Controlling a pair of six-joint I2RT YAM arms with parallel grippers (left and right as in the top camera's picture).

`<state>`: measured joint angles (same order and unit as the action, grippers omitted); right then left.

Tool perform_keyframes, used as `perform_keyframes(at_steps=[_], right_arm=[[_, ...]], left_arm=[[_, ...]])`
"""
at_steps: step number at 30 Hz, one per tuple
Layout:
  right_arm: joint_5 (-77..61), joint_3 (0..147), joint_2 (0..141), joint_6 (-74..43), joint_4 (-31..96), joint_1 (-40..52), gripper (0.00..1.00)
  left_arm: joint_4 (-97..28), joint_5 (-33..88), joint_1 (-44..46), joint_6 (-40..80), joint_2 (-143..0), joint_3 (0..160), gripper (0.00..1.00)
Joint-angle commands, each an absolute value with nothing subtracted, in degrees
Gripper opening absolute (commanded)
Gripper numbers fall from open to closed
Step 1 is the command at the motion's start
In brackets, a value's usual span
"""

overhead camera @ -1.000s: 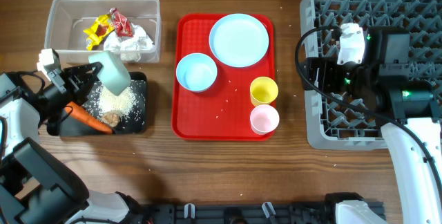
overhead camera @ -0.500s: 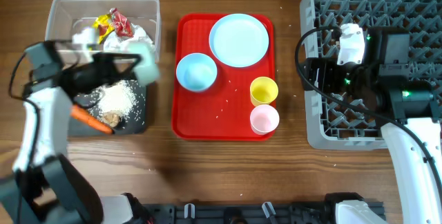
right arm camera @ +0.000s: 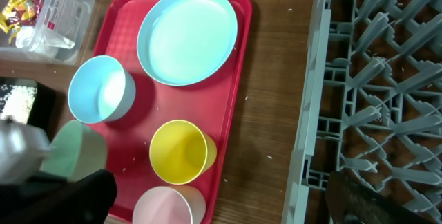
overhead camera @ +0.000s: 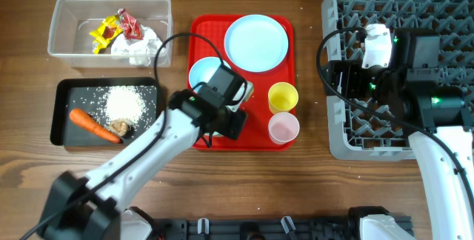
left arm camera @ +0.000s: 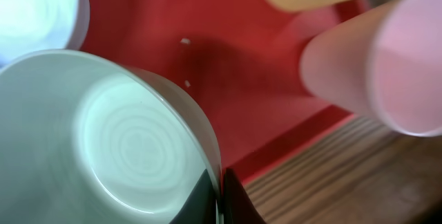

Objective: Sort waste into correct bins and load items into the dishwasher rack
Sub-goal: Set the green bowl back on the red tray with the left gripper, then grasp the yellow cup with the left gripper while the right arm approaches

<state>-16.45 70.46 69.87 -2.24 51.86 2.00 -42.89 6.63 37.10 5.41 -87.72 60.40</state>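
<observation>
My left gripper (left arm camera: 222, 186) is shut on the rim of a small pale green bowl (left arm camera: 103, 148), held low over the front of the red tray (overhead camera: 255, 114); in the overhead view the arm hides most of this bowl. Beside it stand the yellow cup (overhead camera: 282, 97) and the pale pink cup (overhead camera: 283, 127). A second bowl (overhead camera: 206, 73) and the plate (overhead camera: 256, 42) lie on the tray. My right gripper (right arm camera: 221, 207) stands open above the left edge of the grey rack (overhead camera: 444, 3), nothing between its fingers.
The clear tub (overhead camera: 67, 44) at the back left holds yellow and red wrappers (overhead camera: 115, 27) and white tissue (overhead camera: 141, 47). In the black tray (overhead camera: 70, 95) lie rice (overhead camera: 124, 105), a carrot (overhead camera: 92, 124) and a brown lump (overhead camera: 118, 127). Stray grains dot the red tray.
My left arm has swung right from over the black tray to the front of the red tray, carrying the bowl. The right arm has not moved.
</observation>
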Motion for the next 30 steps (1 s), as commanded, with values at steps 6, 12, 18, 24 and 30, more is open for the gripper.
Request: perform_keyframes(at_steps=[6, 12, 18, 24, 30], right_arm=[[-16.05, 71.5, 69.97, -1.48, 52.36, 2.17, 1.0], [-16.08, 71.53, 69.97, -1.5, 51.88, 2.17, 1.0], [-16.08, 71.5, 69.97, -1.5, 51.03, 2.17, 1.0], [-15.03, 71.53, 69.97, -1.52, 50.61, 2.17, 1.0], [-14.57, 71.5, 69.97, -1.52, 50.59, 2.17, 1.0]], left_arm=[[-43.62, 3.77, 38.13, 4.93, -95.59, 60.66, 0.27], [-46.24, 3.77, 38.02, 4.95, -95.15, 64.23, 0.67], [-44.07, 3.79, 37.98, 4.69, -94.65, 78.28, 0.84], [-35.51, 3.97, 38.13, 3.25, -100.12, 78.28, 0.82], [-35.0, 3.99, 38.13, 3.22, -104.27, 78.28, 0.79]])
